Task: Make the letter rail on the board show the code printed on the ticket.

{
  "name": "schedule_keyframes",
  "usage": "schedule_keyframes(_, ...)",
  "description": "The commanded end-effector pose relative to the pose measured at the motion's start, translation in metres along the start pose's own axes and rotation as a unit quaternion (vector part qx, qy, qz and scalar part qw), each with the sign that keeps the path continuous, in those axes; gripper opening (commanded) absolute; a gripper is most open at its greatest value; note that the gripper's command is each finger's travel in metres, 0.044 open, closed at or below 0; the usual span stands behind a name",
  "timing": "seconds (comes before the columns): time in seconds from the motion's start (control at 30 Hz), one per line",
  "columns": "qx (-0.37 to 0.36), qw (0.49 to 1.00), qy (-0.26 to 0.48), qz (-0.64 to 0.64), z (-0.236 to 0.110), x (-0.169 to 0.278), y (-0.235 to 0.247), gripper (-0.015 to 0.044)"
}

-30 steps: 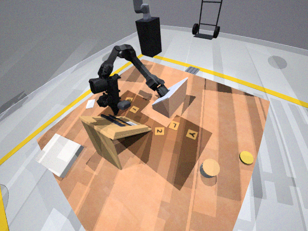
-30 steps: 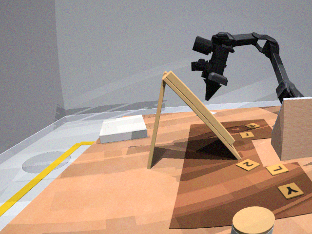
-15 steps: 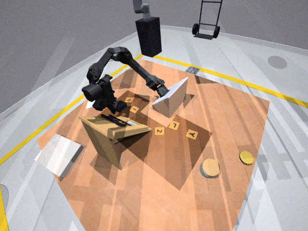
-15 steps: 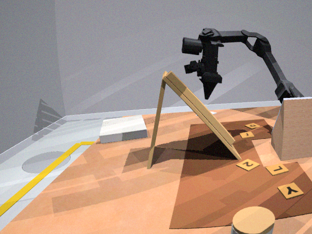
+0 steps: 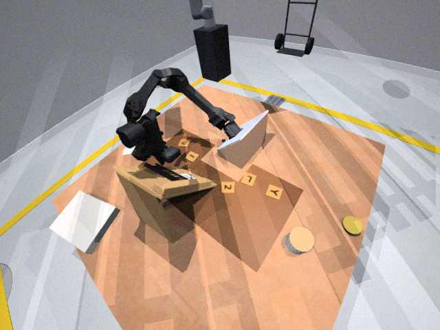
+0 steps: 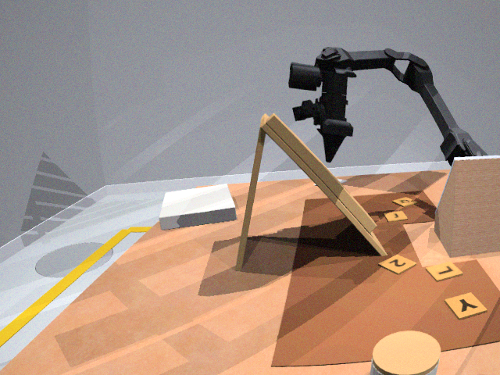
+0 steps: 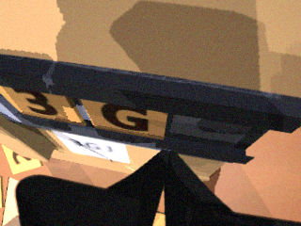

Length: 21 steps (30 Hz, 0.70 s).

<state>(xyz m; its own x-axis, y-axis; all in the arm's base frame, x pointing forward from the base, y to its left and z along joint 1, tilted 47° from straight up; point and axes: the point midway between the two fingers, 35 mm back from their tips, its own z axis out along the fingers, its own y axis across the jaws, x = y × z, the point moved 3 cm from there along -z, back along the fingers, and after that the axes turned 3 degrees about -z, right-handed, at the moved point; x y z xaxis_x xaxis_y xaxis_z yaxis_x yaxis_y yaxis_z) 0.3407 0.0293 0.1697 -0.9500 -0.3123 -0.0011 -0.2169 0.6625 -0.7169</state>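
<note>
My gripper (image 5: 163,162) (image 6: 330,161) (image 7: 167,153) is shut and empty, its tips close in front of the rail's lower edge, below the G tile. The dark rail (image 5: 165,172) (image 7: 141,84) on the sloping board (image 6: 319,171) (image 7: 94,24) holds a 3 tile (image 7: 39,104) at left and a G tile (image 7: 124,118) to its right, a narrow gap between them. The slot right of G is bare. The ticket (image 7: 94,148) below is blurred. On the counter lie tiles J (image 5: 192,156) (image 6: 395,216), 2 (image 5: 227,187) (image 6: 398,264), L (image 5: 248,179) (image 6: 444,271), Y (image 5: 274,192) (image 6: 466,305) and one unclear tile (image 5: 183,142) (image 6: 404,201).
A white-faced upright panel (image 5: 248,145) (image 6: 470,209) stands beside the arm's base. A white box (image 5: 83,220) (image 6: 198,201) lies behind the board. A wooden-lidded jar (image 5: 300,239) (image 6: 405,353) and a yellow disc (image 5: 352,225) stand toward the counter's far side from the box.
</note>
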Motion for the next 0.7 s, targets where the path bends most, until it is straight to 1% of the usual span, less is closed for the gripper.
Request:
schedule_keyframes(0.0,0.002,1.0,-0.003,0.001,-0.0004,-0.0033,-0.0021,0.0)
schedule_keyframes(0.67,0.002,1.0,-0.004,0.002,0.0052,-0.011,-0.005,0.0)
